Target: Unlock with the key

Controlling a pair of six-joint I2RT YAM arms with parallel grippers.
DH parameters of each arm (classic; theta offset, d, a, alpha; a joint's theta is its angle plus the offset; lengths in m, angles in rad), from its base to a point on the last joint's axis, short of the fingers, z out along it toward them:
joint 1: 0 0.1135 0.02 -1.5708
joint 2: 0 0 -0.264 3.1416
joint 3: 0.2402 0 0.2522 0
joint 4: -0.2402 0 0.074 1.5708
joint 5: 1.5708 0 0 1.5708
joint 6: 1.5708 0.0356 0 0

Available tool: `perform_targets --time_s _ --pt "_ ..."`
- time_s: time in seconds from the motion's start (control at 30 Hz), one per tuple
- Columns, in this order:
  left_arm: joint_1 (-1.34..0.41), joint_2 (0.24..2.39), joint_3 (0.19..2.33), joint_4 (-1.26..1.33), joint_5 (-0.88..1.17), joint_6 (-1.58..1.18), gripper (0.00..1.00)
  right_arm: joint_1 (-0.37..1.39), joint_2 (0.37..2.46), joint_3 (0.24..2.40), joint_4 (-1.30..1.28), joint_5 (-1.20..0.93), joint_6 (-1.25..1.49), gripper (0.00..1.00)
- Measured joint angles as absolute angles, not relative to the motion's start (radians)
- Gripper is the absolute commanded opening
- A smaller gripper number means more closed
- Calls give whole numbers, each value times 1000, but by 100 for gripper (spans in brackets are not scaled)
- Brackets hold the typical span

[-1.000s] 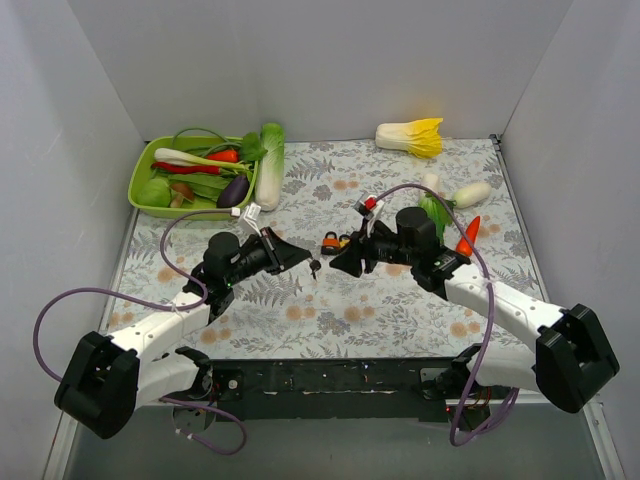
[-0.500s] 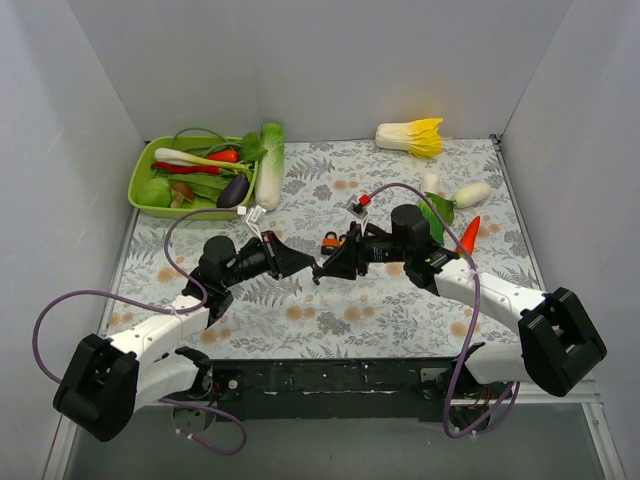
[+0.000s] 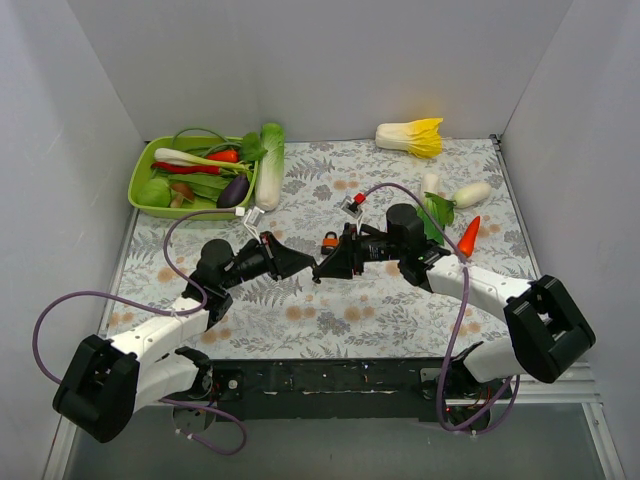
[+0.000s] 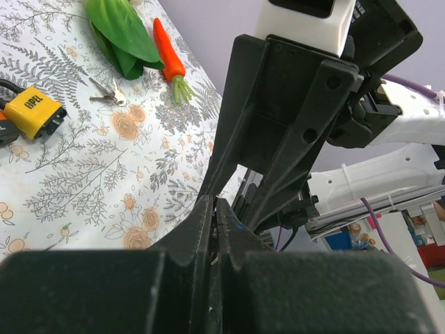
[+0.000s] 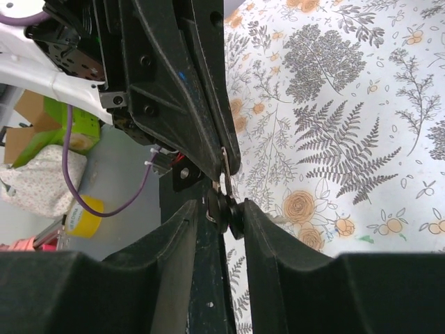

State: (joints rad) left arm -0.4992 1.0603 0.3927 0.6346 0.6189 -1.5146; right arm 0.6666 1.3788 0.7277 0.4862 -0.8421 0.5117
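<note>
My left gripper (image 3: 306,265) is shut on a small silver key (image 5: 224,165) and holds it by the blade above the mat. The key's black heads (image 5: 228,214) hang between the jaws of my right gripper (image 3: 324,268). The right jaws are open around the heads, with one pad touching them. In the left wrist view my right gripper's fingers (image 4: 278,139) stand just in front of my closed left gripper (image 4: 214,203). The orange padlock (image 3: 330,240) lies on the mat just behind both grippers, and it shows at the left edge of the left wrist view (image 4: 31,111).
A second bunch of keys (image 4: 108,90) lies by the padlock. A carrot (image 3: 468,236), leafy greens (image 3: 436,210) and a white radish (image 3: 472,192) lie right of centre. A cabbage (image 3: 412,137) is at the back. A green tray (image 3: 143,168) of vegetables stands back left.
My right gripper has moved left across the mat to meet my left gripper, and its jaws now stand around the key's heads. The left arm has barely moved.
</note>
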Motion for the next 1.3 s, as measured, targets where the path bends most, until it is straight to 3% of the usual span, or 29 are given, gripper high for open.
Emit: perform_targets --time_s 0.27,0.4,0.43,0.5,0.57,0.6,0.67,1.07,1.3 --pt "-499 1060 378 673 635 -1521 0 675 1427 729 570 -871 585 21" --pt "-498 1061 371 690 633 -1523 0 674 1440 730 596 -884 606 1" --pt "-497 1061 369 698 633 -1525 0 674 1443 730 601 -886 609 1" --pt "-496 1066 365 714 631 -1530 15 674 1446 731 607 -888 618 1" --pt "-496 1079 365 738 627 -1533 50 673 1446 731 613 -889 630 1" --pt "-496 1087 365 748 621 -1534 75 674 1446 732 617 -890 636 1" --pt "-496 1099 365 762 612 -1533 98 672 1446 733 624 -889 654 1" --pt "-496 1110 313 939 599 -1545 98 558 1381 743 621 -870 697 1" --pt "-496 1274 300 1200 697 -1609 98 548 1339 772 599 -870 714 1"
